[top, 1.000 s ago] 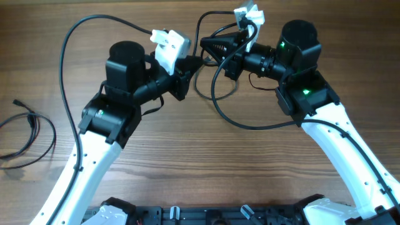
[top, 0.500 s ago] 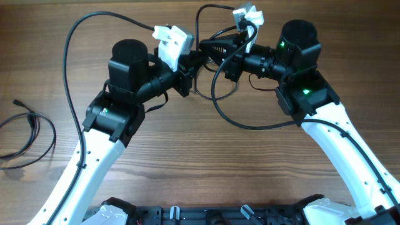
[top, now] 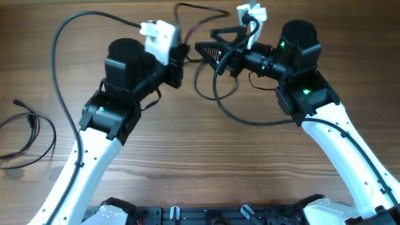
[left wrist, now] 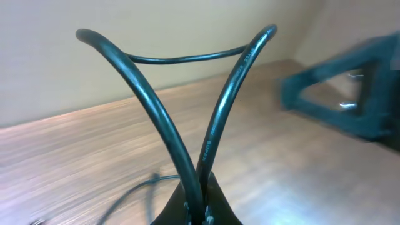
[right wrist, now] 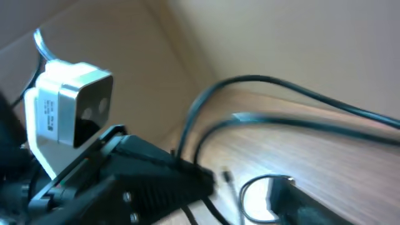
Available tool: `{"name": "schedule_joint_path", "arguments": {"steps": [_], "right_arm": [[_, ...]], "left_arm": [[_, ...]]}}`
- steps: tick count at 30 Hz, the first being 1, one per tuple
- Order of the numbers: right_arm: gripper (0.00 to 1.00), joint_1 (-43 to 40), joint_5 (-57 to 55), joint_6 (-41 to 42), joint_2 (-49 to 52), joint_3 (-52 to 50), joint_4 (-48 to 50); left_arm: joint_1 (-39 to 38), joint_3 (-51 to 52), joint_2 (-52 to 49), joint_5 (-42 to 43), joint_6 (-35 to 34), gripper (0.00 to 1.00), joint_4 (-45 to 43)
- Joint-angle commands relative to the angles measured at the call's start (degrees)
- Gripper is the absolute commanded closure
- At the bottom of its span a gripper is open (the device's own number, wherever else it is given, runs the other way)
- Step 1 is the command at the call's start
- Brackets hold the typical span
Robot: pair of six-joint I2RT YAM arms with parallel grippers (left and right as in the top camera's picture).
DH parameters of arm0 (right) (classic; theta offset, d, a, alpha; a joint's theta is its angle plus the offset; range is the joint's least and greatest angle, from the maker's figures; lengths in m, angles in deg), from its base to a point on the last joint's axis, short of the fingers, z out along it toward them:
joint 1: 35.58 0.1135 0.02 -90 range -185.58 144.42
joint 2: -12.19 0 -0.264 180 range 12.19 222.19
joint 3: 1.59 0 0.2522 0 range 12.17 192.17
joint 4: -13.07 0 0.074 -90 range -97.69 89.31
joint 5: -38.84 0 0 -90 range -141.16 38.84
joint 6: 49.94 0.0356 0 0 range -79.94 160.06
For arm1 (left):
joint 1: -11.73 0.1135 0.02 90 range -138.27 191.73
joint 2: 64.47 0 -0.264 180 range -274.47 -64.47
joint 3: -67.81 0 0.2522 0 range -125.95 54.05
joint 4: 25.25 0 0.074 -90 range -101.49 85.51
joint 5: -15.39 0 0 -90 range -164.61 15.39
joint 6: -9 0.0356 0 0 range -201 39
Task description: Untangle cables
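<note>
Brown wood-grain table point(top: 187, 162) fills the overhead view; both white-and-black arms lean in toward its far edge, grippers near each other. The black two-finger left gripper point(top: 179, 61) is clamped tight on the thin black rubber-sheathed cables point(top: 199, 8). Left wrist view shows two strands point(left wrist: 219, 119) pinched betw. its fingertips, forking up in a V w/ a thinner run bridging the tops. The black triangular-fingered right gripper point(top: 219, 45) sits just beside it, jaws spread, nothing seen betw. them. Rest of the bundle makes a loose loop betw. and below the two grippers, near the table's far edge. A separate thin black cord w/ small plug end point(top: 28, 125) lies well apart at the left edge. Handling, my est.: v. light, floppy but w/ some spring since the strands hold a curve, sheath prob. a bit grippy, not fragile except at plugs. Best taken on a bare run near a crossing, not on a plug, and pulled gently so loops don't cinch. Overhead gives the layout but not how many strands the left jaws hold; left wrist settles that, yet blurs the right gripper. Right wrist shows the left arm's white box camera point(right wrist: 69, 103) & cords arcing past, too blurred to trace crossings.
</note>
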Motion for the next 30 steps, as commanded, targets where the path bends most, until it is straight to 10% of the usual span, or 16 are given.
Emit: {"name": "schedule_joint_path", "arguments": {"steps": [1,13,23,30], "right_arm": [[0.15,-0.50,-5.03,2.03,-0.24,0.59,-0.35],[0.09,-0.50,-5.60,0.96,-0.24,0.57,-9.25],[0.09,-0.48,-5.60,-0.48,-0.24,0.57,-16.79],[0.09,-0.44,-5.55,-0.48,-0.24,0.57,-24.37]], "left_arm": [[4.87,-0.37,0.02,-10.60,-2.62,0.96,-0.11],[30.53,-0.37,-8.87,-22.27,-2.64,0.96,-2.80],[41.75,-0.37,-27.21,-19.02,-34.25,0.96,-23.71],[40.15,-0.37,-39.36,-19.71,-37.16,0.96,-45.22]]}}
